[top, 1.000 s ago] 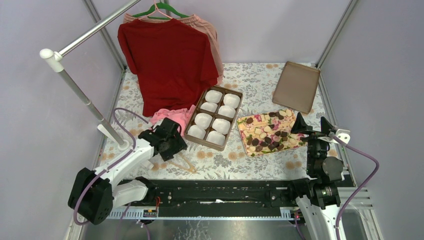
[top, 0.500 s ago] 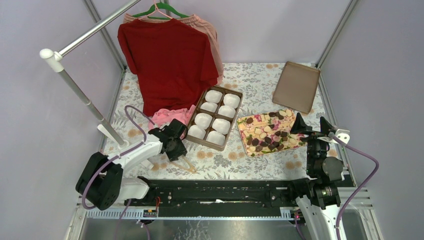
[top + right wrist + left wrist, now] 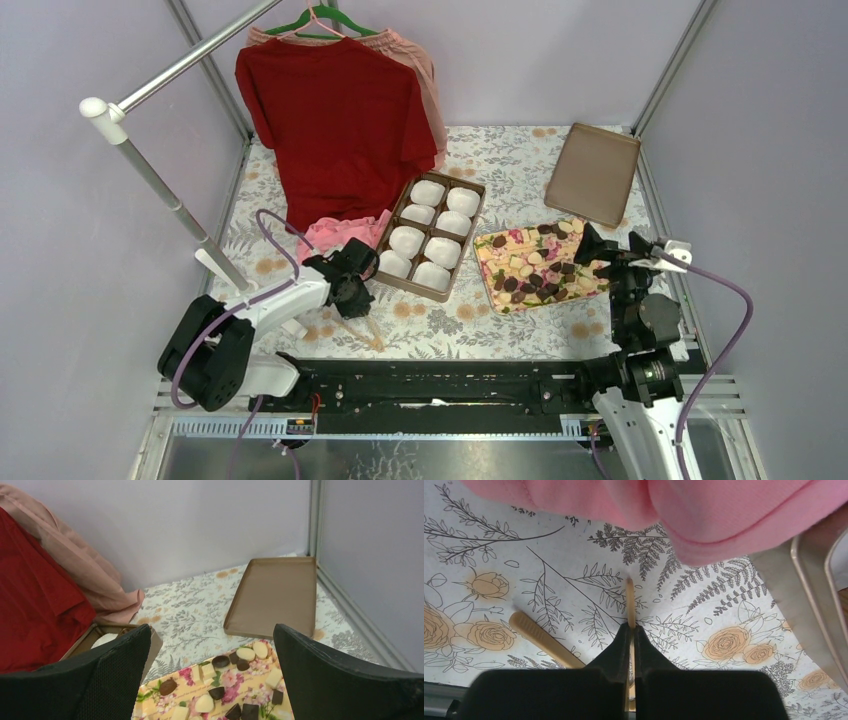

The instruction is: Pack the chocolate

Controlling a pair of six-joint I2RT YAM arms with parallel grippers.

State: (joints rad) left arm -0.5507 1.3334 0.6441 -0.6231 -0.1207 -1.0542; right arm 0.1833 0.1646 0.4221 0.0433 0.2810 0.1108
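The chocolate (image 3: 540, 265), dark and cream pieces, lies scattered on a flower-patterned tray (image 3: 497, 243) right of centre, and shows below my right wrist camera as chocolate (image 3: 245, 655). My right gripper (image 3: 612, 243) hovers wide open over the tray's right end, and the right gripper (image 3: 210, 630) has nothing between its fingers. My left gripper (image 3: 354, 293) is down on the cloth left of the brown box (image 3: 428, 235) of white paper cups. The left gripper (image 3: 631, 627) is shut on one thin arm of tan tongs (image 3: 630, 600); the other ribbed arm (image 3: 541, 640) lies to its left.
A brown lid (image 3: 592, 172) lies at the back right, near the wall. A pink cloth (image 3: 345, 232) sits just behind my left gripper. A red shirt (image 3: 335, 110) hangs from a rail (image 3: 150, 170) at the back left. The box's edge (image 3: 819, 595) is close on the right.
My left gripper came down on the tongs and shut on one arm. The right gripper shifted slightly left over the tray, still open.
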